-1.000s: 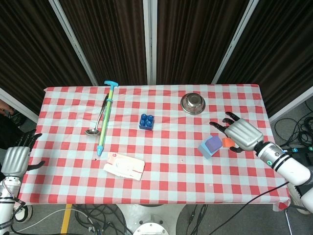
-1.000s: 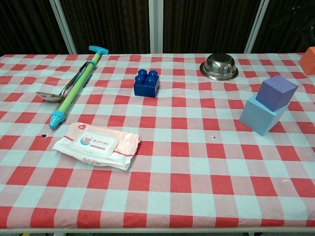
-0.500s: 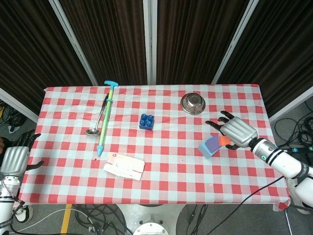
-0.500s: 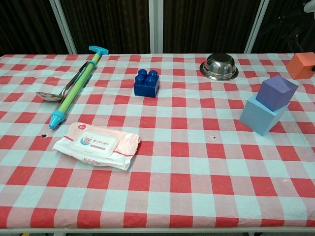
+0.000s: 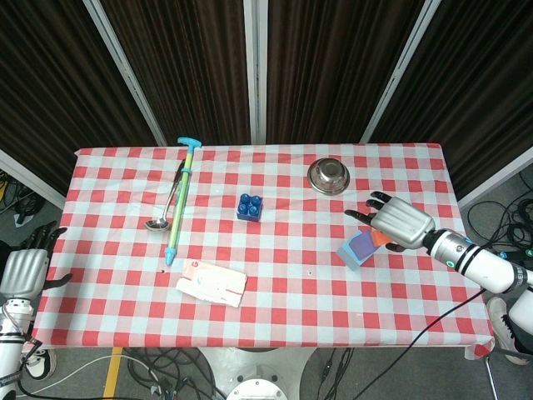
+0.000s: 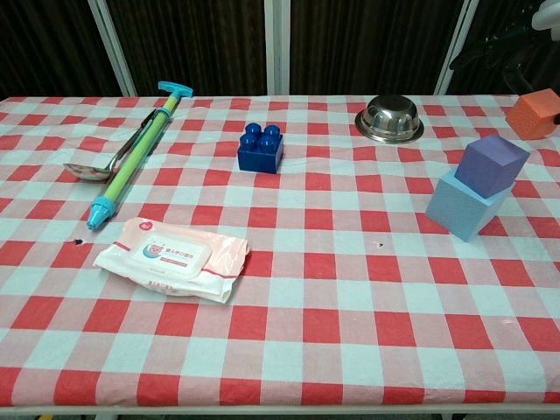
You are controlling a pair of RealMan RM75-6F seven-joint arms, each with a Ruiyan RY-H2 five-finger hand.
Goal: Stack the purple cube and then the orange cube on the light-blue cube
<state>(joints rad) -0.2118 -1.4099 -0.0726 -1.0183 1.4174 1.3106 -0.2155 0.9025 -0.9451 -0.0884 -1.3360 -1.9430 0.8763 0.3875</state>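
Note:
The purple cube (image 5: 364, 244) (image 6: 492, 164) sits tilted on the light-blue cube (image 5: 350, 254) (image 6: 465, 206) at the table's right side. My right hand (image 5: 398, 223) holds the orange cube (image 5: 381, 239) (image 6: 535, 113) in the air, just right of and a little above the purple cube. In the chest view only dark fingertips (image 6: 490, 51) of that hand show at the top right corner. My left hand (image 5: 25, 268) hangs off the table's left edge, fingers apart, holding nothing.
A steel bowl (image 5: 328, 175) stands behind the cubes. A dark blue toy brick (image 5: 248, 206) lies mid-table. A ladle (image 5: 163, 211) and a green-blue pump (image 5: 181, 197) lie at the left. A wet-wipes pack (image 5: 212, 283) lies near the front.
My right hand has carried the orange cube leftward and slightly down, closer to the purple cube. The left hand and the stacked cubes have stayed put.

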